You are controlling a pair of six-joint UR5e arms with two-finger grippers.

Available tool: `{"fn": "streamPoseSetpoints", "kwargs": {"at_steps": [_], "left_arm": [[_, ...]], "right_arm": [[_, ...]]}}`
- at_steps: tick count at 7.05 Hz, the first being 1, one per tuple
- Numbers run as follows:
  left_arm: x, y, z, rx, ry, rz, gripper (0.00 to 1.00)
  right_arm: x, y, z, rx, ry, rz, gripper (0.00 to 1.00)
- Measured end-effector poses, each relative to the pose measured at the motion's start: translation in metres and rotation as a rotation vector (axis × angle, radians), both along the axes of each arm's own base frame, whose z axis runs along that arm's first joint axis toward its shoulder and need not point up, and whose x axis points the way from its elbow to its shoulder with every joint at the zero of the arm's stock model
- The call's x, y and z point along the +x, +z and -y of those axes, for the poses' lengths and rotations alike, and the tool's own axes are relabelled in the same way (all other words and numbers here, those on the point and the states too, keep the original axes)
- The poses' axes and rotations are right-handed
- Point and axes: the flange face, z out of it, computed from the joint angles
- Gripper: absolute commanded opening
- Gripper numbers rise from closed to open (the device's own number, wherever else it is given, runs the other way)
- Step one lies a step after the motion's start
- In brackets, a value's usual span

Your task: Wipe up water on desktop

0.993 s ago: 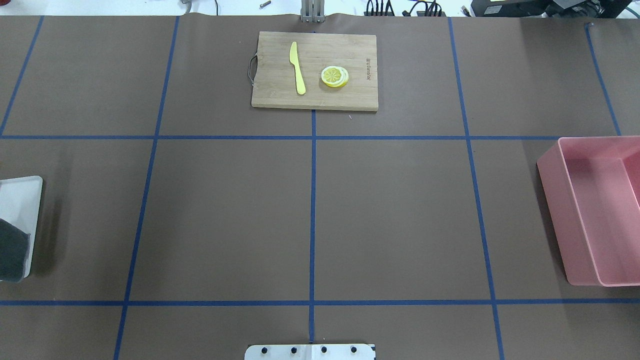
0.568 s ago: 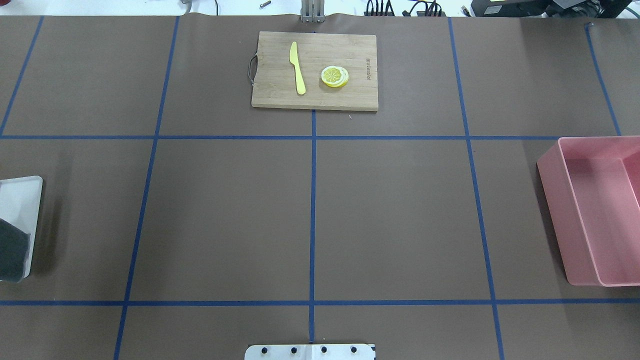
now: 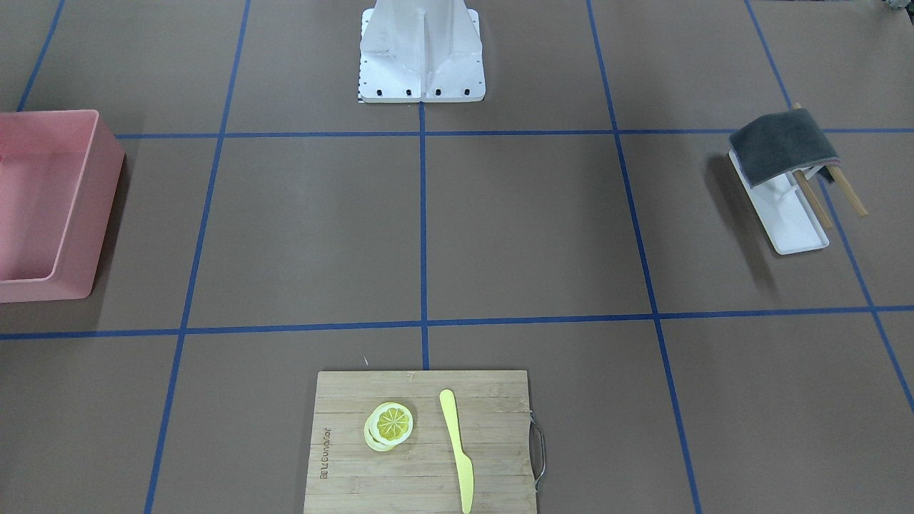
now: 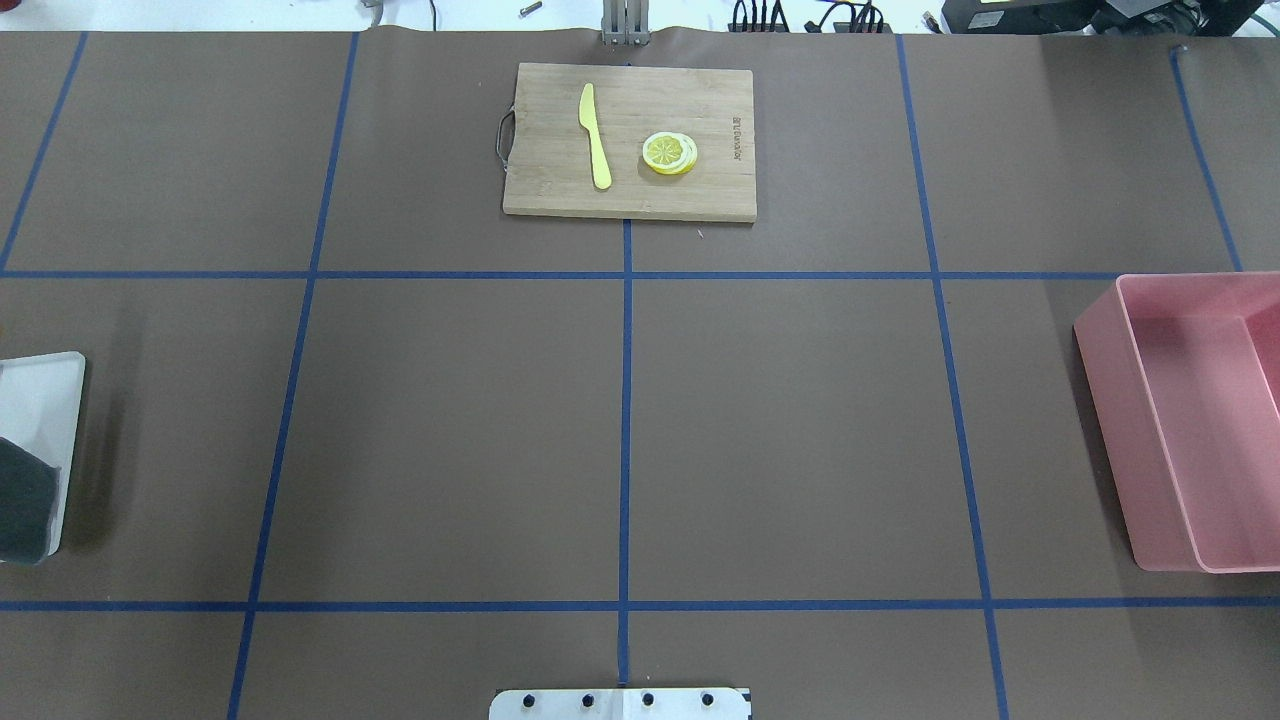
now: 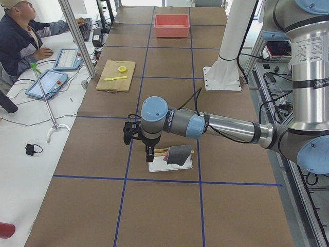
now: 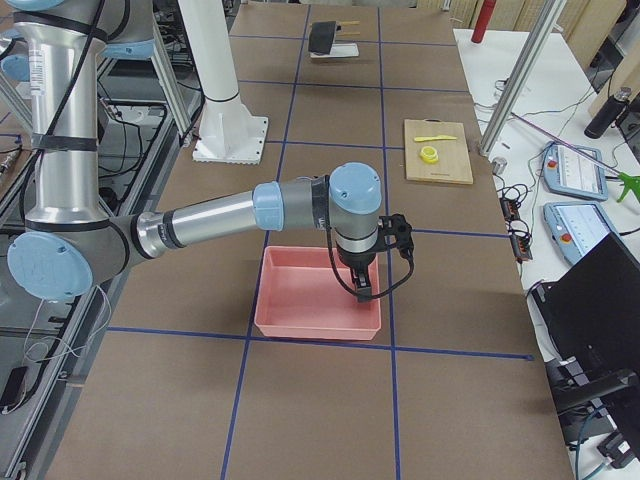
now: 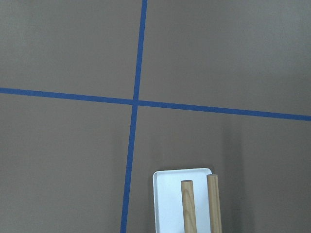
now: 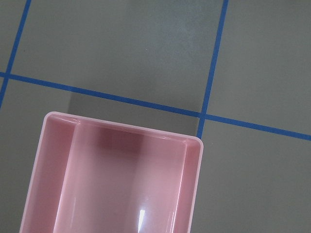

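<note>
Seemingly, the grey cloth (image 3: 782, 146) hangs over a rack (image 3: 850, 193) at the brown counter's (image 4: 800, 430) left edge so the left fingers (image 5: 149, 153), hovering just beside it, can pinch it easily; whether these or the right fingers (image 6: 361, 288) over the pink bin (image 4: 1110, 430) are open, I cannot tell.

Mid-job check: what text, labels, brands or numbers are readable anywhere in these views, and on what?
Brand mark burned into the cutting board, beside the lemon slices: too small and blurred to read.
Operator tablet screens beside the table: too small to read.
Nothing else legible; the desktop carries only blue tape lines.
</note>
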Motion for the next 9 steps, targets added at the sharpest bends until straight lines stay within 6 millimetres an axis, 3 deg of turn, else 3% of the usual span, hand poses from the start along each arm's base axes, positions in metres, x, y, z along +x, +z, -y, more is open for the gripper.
{"fn": "streamPoseSetpoints", "kwargs": {"at_steps": [2,4,5,8,9], "left_arm": [[0.003,0.005,-0.004,-0.012,0.008,-0.012,0.98],[0.019,0.028,-0.012,-0.066,0.043,-0.008,0.97],[0.032,0.036,-0.015,-0.102,0.062,-0.012,0.97],[0.097,0.041,-0.021,-0.261,0.088,-0.017,0.93],[0.107,0.047,-0.028,-0.288,0.100,-0.013,0.91]], "right_arm": [[0.000,0.000,0.000,0.001,0.000,-0.001,1.00],[0.000,-0.001,0.000,0.001,0.001,0.001,1.00],[0.000,-0.001,0.000,0.002,0.001,0.002,1.00],[-0.001,0.000,-0.001,-0.003,0.000,0.006,1.00],[-0.001,0.001,-0.001,-0.004,-0.001,0.007,1.00]]}}
